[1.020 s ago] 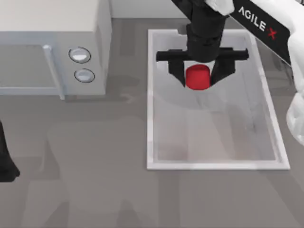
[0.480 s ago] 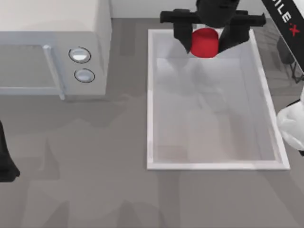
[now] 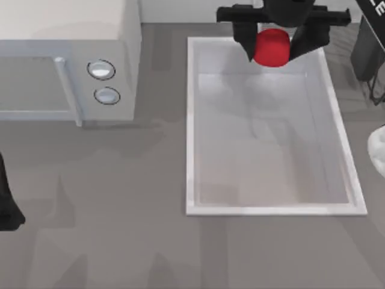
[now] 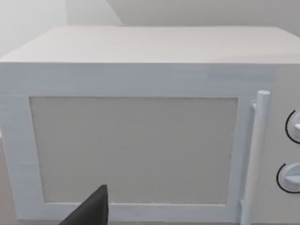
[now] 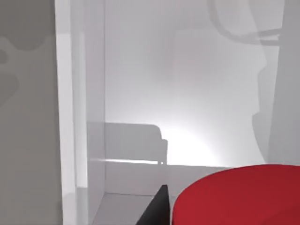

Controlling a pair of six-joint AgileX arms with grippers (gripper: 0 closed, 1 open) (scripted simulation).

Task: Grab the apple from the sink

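1. Right hand (image 3: 272, 41) at the far end of the sink (image 3: 191, 120), clenched on the apple (image 3: 271, 47); black fingers press both sides of the red fruit
2. Apple appears lifted, over the sink's far rim rather than on the basin floor; the right wrist view shows the apple (image 5: 243, 197) close up, with the pale basin floor beyond it
3. Step in hand, as I judge it: the carry-out after the grasp. Pick looks made, the fruit nearly clear of the basin
4. Next move calls for a steady squeeze and more height, keeping the fingers clear of the rim; a slackened grip would drop the apple back in
5. Left arm parked at the desk's left edge (image 3: 7, 205); its wrist view faces the microwave (image 4: 136, 140) door and handle
6. Microwave (image 3: 66, 60) with two knobs sits left of the sink, untouched
7. Writing: only part letters on the right arm at the top view's upper right corner, too cropped to read
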